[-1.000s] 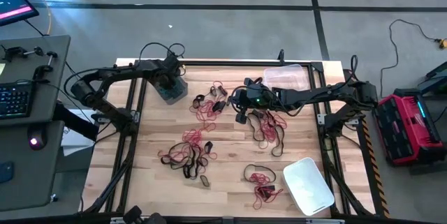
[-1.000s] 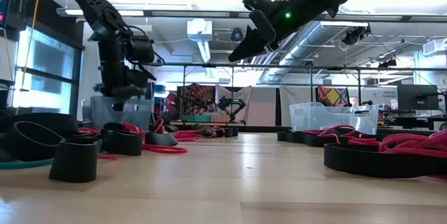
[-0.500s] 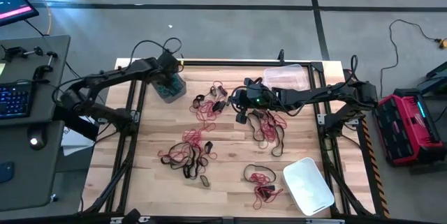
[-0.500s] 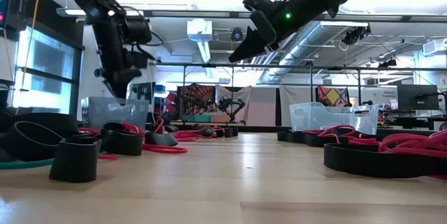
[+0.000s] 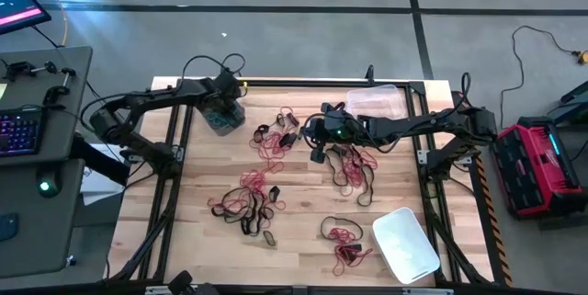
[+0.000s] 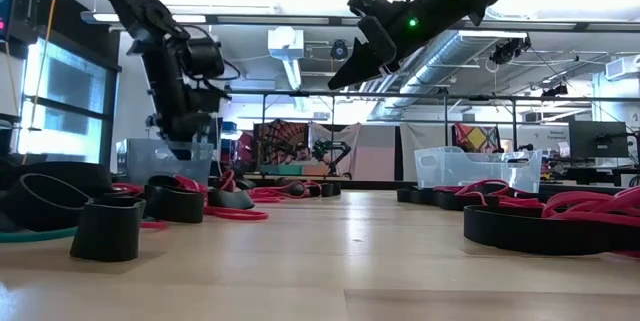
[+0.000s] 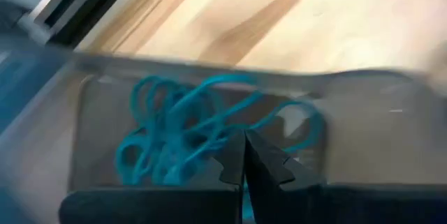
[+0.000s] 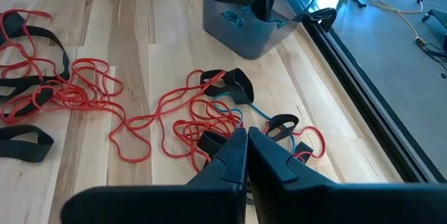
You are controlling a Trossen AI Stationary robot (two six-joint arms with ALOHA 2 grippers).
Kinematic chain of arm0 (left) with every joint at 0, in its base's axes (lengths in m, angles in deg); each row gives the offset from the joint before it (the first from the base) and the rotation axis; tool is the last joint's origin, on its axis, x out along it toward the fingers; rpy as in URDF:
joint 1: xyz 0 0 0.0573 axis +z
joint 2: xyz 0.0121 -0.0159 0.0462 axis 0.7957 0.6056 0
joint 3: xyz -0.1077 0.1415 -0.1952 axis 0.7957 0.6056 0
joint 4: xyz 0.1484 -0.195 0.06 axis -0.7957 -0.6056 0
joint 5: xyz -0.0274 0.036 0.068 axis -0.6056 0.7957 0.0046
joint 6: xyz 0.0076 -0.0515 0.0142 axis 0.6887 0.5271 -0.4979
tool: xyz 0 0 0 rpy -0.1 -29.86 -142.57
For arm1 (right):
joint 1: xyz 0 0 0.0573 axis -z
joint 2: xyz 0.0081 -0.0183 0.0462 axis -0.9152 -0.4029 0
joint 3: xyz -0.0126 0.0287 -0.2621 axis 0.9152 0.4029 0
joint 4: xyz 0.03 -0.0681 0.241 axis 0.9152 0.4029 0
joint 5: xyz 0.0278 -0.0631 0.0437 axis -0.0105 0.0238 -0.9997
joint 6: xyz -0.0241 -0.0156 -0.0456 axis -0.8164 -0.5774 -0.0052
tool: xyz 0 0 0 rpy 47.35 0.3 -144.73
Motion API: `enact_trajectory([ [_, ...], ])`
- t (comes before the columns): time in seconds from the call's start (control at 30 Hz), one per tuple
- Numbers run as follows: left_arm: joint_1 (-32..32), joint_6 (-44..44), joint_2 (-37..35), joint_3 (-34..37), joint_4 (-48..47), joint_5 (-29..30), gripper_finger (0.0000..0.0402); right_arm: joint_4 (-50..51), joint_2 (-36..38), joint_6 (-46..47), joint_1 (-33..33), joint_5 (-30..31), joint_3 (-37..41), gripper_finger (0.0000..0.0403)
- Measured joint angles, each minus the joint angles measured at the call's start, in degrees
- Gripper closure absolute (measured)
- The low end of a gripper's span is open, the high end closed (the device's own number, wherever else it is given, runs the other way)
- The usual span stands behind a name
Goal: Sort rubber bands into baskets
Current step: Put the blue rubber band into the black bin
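Observation:
The grey-tinted basket [image 5: 223, 117] stands at the table's far left with teal rubber bands [image 7: 174, 137] lying in it. My left gripper [image 7: 244, 162] is shut and points steeply down into this basket; it shows in the low view too [image 6: 185, 139]. My right gripper [image 8: 246, 146] is shut and hangs above the table's middle [image 5: 318, 153], over red and black rubber bands [image 8: 202, 119]. More red and black bands lie in heaps [image 5: 250, 201] [image 5: 354, 168] [image 5: 345, 240]. A clear basket [image 5: 378, 102] stands at the far right, a whitish one [image 5: 405, 244] at the near right. My left gripper's shut fingertips [image 7: 269, 168] stand just over the teal bands in the grey basket, coming from above. I cannot tell whether they touch or hold a strand: the fingers hide the spot.
Dark metal rails [image 5: 175, 148] [image 5: 432, 194] run along the table's left and right sides. A desk with a keyboard [image 5: 18, 130] stands to the left, a red case [image 5: 533, 166] on the floor to the right. Bare wood lies near the front edge [image 5: 303, 258].
My left gripper rose a little and tipped over the grey basket, then came down toward it again, staying shut throughout.

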Motion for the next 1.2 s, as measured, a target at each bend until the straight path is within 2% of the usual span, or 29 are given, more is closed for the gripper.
enact_trajectory([
  [0.1,0.02,1.02,0.77,0.00,-0.37,1.83,0.0401,0.35,0.00,0.00,0.00,0.00,0.00,0.0403],
  [0.3,-1.66,3.10,0.65,0.00,2.45,-2.55,0.0401,0.35,0.00,0.00,0.00,0.01,0.00,0.0403],
  [0.8,-3.19,3.90,0.64,0.00,11.37,-5.05,0.0401,0.38,0.00,0.00,0.00,0.02,0.00,0.0403],
  [0.97,-3.19,2.16,0.55,0.00,10.82,-4.77,0.0401,0.81,0.00,0.05,0.00,0.02,0.00,0.0403],
  [1.2,-4.14,0.86,-4.60,0.00,9.28,-3.42,0.0401,1.86,0.00,2.55,0.00,0.02,0.00,0.0403],
])
